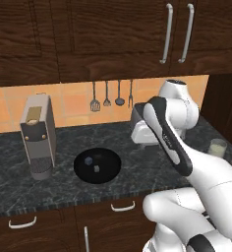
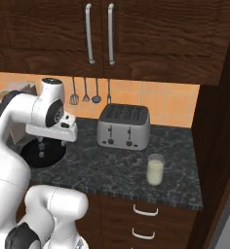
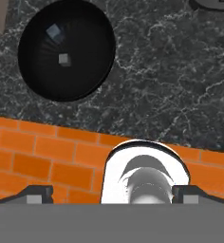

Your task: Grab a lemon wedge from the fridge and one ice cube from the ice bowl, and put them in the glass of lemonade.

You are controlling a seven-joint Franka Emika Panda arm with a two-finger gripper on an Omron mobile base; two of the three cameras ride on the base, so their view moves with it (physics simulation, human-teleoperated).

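The left base view takes in the ice bowl (image 1: 97, 166) whole, a glossy black round sitting on the dark marble counter (image 1: 19, 187) with two pale ice cubes inside, one (image 1: 89, 161) nearer the back and one (image 1: 97, 169) toward the middle; a grey coffee machine (image 1: 37, 135) stands just left of the bowl, and the white arm (image 1: 169, 138) crosses in front of the toaster (image 1: 140, 132), hiding most of it. From the right base view the toaster (image 2: 124, 126) shows in full against the orange tiles, the glass of lemonade (image 2: 155, 169) stands near the counter's front edge to its right, well apart from the bowl (image 2: 43, 151), and the arm's wrist covers the bowl's upper part. Utensils (image 2: 85, 92) hang on the wall under the dark wood cabinets. The hand view looks down on the bowl (image 3: 66, 50) at upper left with both cubes (image 3: 63, 59) lying in it, and the gripper (image 3: 112, 194) has its finger tips spread wide at the bottom corners, empty, held above the counter to the side of the bowl.
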